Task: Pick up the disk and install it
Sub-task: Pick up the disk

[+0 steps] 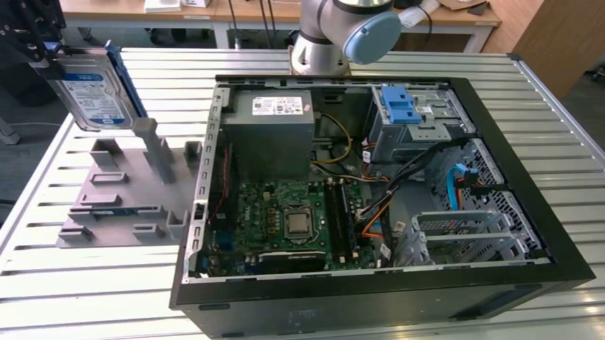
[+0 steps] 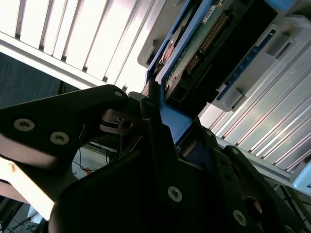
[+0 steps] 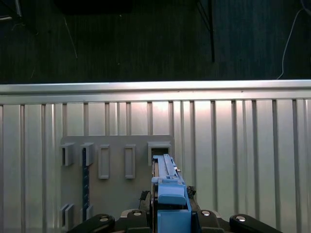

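**Surface.** Slatted metal table [image 1: 95, 297]. Desks and a dark floor lie beyond it.

**Item 1.** Open computer case [image 1: 529, 283], lying on its side on the table. It holds a grey power supply [image 1: 274, 127], a green motherboard [image 1: 283, 219], loose orange and blue cables, and a drive cage with a blue latch [image 1: 402, 106] at the far corner.

**Item 2.** Grey fixture [image 1: 113, 205], just beside the case on the exterior view's left. It carries several upright posts and open slots.

**Item 3.** Robot arm, with its base joint [image 1: 373, 35] at the table's far edge.

**Item 4.** Gripper [image 1: 45, 53], black, with its fingers closed on the upper edge of the disk. In both wrist views the blue bracket sits pinched between them.

**Item 5.** The disk [image 1: 90, 92], a silver drive with a white-and-blue label in a blue bracket. It hangs on edge above the far end of the fixture, well apart from the case. In the first wrist view its bracket edge [image 3: 170, 194] lines up over one slot. Its lower corner is near the tallest post, and whether it is quite clear of the post cannot be told.

**Handling note (judgement).** The step in hand appears to be carrying the disk free of the fixture.
- Keep the clamp firm on the bracket, since the grip sits on one edge and the drive could pivot.
- Hold the drive on edge and move it straight, so the corner does not catch the posts.
- Keep it well above the case wall and the cables.
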`<state>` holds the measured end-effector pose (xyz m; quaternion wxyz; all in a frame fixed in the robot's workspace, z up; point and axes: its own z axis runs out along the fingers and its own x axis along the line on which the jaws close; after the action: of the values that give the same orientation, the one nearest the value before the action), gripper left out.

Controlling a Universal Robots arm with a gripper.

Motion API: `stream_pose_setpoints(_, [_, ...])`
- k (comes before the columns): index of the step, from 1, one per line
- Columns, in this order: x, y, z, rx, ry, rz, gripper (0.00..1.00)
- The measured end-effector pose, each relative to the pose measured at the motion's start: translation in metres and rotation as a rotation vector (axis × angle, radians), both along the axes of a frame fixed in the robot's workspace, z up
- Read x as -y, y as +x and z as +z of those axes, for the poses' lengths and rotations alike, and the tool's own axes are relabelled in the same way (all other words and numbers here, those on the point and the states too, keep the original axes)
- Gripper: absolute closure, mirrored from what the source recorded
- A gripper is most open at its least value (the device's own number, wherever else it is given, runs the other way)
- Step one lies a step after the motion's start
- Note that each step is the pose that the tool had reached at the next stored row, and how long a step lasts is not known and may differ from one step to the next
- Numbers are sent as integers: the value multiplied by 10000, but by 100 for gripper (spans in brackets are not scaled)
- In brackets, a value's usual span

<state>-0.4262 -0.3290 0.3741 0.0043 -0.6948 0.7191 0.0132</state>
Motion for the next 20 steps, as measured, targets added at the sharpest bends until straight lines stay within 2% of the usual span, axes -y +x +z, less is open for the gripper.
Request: stream_pose_setpoints(20, [-1, 0, 175, 0, 0, -1, 64])
